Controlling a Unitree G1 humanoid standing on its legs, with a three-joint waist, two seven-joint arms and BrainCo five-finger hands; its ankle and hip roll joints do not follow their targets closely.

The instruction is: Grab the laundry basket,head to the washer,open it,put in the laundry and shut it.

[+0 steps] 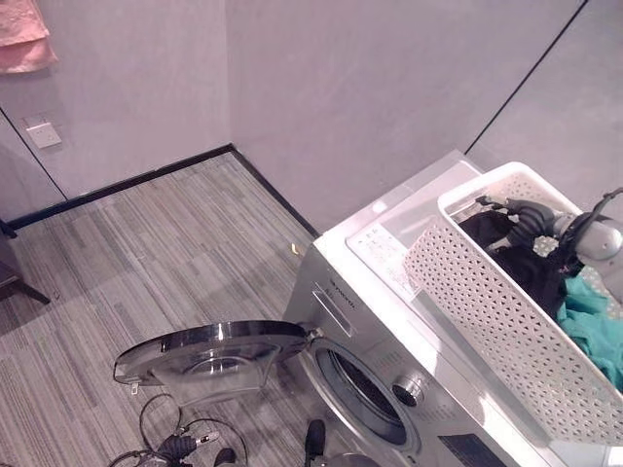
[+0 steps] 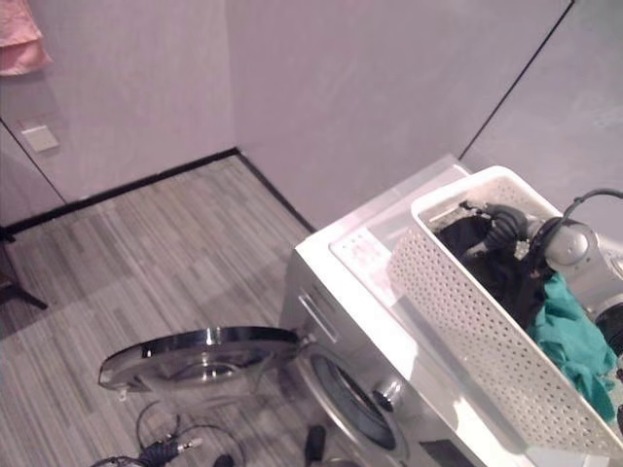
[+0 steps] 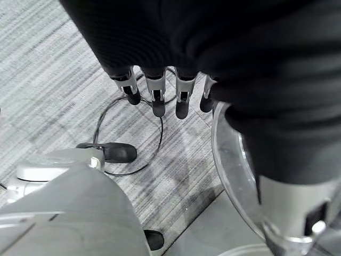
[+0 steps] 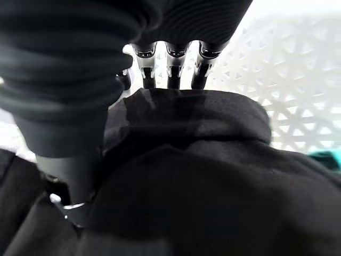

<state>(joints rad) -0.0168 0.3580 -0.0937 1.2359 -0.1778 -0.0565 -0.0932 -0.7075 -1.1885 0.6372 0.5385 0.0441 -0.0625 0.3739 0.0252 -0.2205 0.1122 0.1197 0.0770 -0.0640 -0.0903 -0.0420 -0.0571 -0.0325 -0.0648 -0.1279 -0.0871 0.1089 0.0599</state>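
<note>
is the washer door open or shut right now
Open: the washer door is swung out flat from the washer, baring the dark drum opening.

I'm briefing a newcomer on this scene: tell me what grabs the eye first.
A white perforated plastic laundry basket sits on top of the silver front-loading washing machine, holding black cloth and teal cloth. The right hand reaches into the black cloth. The washer's round glass door hangs wide open over the striped grey floor.
</note>
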